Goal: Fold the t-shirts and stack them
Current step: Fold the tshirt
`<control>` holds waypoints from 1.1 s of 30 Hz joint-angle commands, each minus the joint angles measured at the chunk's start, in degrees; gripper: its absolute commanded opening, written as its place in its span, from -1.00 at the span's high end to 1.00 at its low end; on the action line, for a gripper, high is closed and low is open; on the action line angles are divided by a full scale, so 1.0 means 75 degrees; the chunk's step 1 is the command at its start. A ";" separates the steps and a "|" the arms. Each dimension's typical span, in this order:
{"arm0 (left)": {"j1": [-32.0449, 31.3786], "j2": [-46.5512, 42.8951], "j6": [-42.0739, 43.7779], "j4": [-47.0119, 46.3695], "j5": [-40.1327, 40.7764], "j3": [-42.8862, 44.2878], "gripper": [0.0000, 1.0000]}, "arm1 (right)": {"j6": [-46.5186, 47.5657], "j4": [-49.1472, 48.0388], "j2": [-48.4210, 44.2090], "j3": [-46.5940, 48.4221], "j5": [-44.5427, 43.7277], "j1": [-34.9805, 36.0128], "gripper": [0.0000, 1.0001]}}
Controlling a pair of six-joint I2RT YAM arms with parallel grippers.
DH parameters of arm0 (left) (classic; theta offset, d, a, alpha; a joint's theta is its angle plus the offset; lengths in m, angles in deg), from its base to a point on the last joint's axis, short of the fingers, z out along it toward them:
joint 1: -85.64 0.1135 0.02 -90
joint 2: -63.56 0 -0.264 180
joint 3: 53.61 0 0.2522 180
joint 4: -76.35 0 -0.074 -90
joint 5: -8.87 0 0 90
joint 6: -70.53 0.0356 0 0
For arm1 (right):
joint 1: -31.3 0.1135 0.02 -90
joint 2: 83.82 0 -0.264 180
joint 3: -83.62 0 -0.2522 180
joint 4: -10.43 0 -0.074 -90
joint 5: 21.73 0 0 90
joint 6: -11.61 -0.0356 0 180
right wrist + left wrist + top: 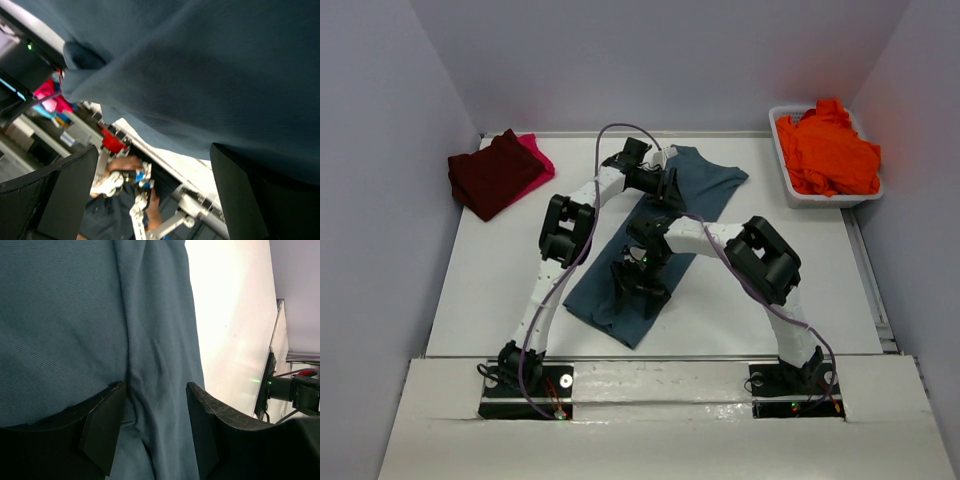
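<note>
A slate teal-blue t-shirt (pixel 705 185) lies spread diagonally across the middle of the table. My left gripper (pixel 669 188) is low over its far part. In the left wrist view the gripper (pixel 156 426) is open, with a raised crease of the blue cloth (pixel 75 315) between the fingers. My right gripper (pixel 640 283) is over the shirt's near part. In the right wrist view it (pixel 150 192) is wide open at the blue cloth's (pixel 210 65) hem, with nothing gripped. A folded dark maroon shirt (pixel 495 170) lies on a bright pink one (pixel 538 157) at the far left. A vivid orange shirt (pixel 825 150) lies crumpled in the tub.
The white plastic tub (pixel 790 185) stands at the far right corner. Grey walls close the table in on the left, back and right. A raised strip (pixel 650 357) runs along the near edge by the arm bases.
</note>
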State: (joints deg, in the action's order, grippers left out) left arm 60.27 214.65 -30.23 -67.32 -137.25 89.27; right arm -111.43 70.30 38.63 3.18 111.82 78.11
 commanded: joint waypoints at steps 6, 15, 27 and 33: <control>0.0569 -0.0375 -0.0088 -0.0032 0.1060 -0.0974 -0.31 | 0.0092 0.0426 0.0278 0.0127 -0.0193 0.0111 -0.98; 0.1097 -0.0691 -0.0264 -0.0102 0.1564 -0.1371 -0.31 | -0.0013 0.0462 0.0267 -0.0576 -0.0720 0.0111 -0.99; 0.1624 -0.0937 -0.0369 -0.0114 0.2068 -0.1665 -0.31 | 0.0116 0.0555 -0.0412 -0.1396 -0.0967 -0.0346 -1.00; 0.1777 -0.0973 -0.0405 0.0003 0.2373 -0.1747 -0.30 | 0.0303 0.0672 -0.0565 -0.1538 -0.1119 -0.0733 -1.00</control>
State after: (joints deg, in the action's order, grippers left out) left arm 70.76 207.81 -36.00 -69.84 -130.60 78.52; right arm -110.71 71.76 34.22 -6.50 110.25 74.13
